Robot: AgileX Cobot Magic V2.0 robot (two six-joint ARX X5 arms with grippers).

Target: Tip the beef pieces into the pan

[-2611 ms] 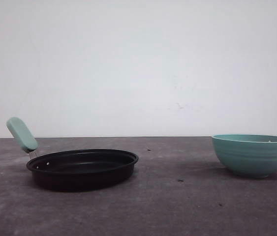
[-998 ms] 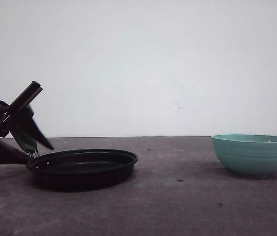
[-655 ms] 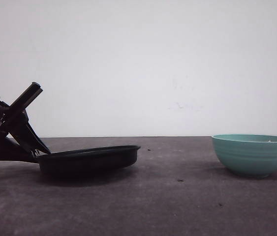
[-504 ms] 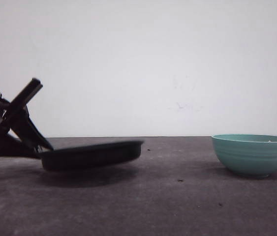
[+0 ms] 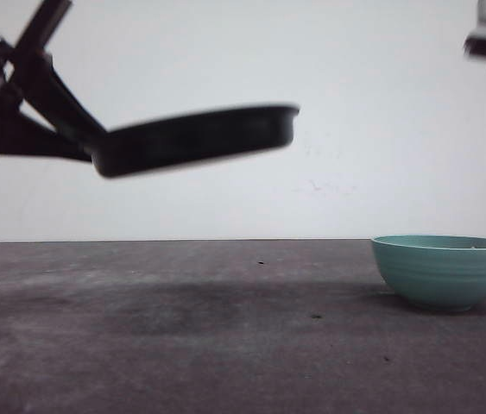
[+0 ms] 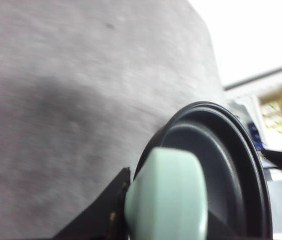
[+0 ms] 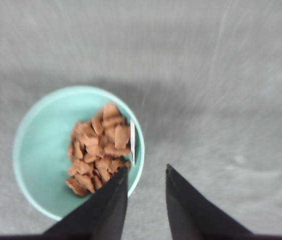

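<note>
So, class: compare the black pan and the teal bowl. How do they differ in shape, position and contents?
The pan is shallow and black; the bowl is deep and teal. The pan is held tilted in the air by the left hand, while the bowl stands upright on the table. The pan is empty; the bowl holds the beef pieces. Both are round.
</note>
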